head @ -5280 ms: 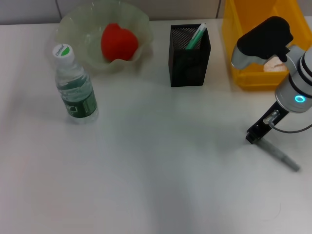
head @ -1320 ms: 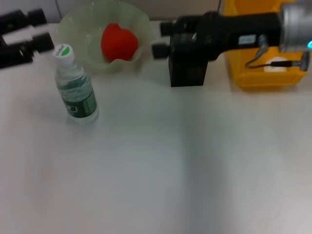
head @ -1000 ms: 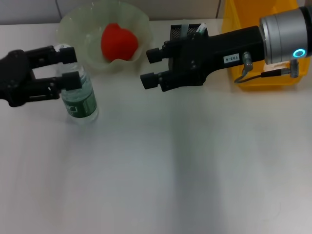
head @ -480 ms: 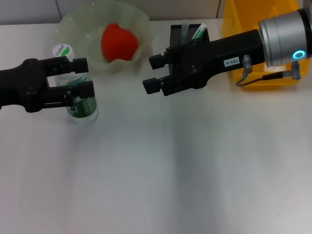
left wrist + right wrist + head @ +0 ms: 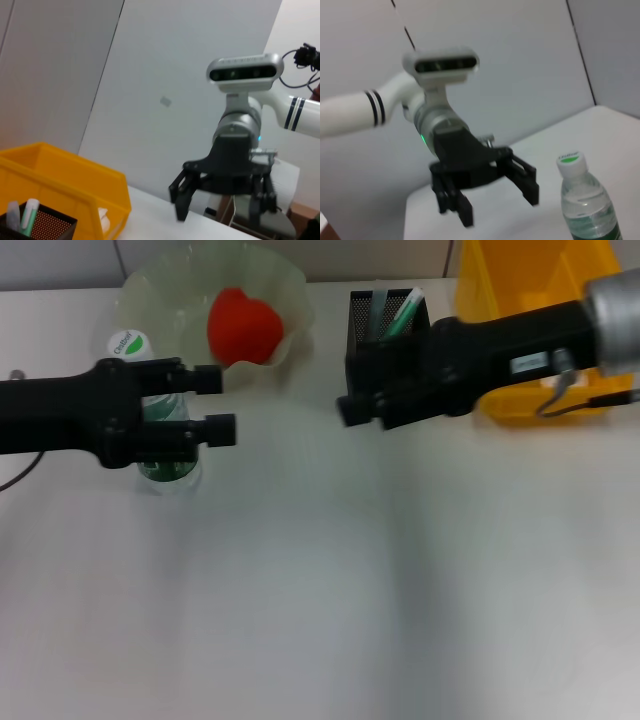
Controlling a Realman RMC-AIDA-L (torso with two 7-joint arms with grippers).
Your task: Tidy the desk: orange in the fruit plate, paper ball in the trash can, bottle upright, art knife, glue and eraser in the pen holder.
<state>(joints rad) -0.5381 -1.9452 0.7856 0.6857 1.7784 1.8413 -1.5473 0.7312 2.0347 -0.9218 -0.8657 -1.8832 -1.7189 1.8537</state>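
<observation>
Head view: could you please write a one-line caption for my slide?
Open left gripper beside upright bottle; orange in fruit plate; right gripper before pen holder.

We see the orange [image 5: 243, 326] in the fruit plate [image 5: 290, 285], the bottle [image 5: 152, 405] upright, and the pen holder [image 5: 372, 315] beside the trash can [image 5: 500, 280].

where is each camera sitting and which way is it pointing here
Head view: from the robot's head, down at the desk; shows both arms, left gripper open over the bottle, right gripper by the pen holder.
Left wrist view: level across the desk at the right gripper, pen holder and trash can.
Right wrist view: level at the left gripper and bottle.
Shared: head and right wrist views both show the bottle.
</observation>
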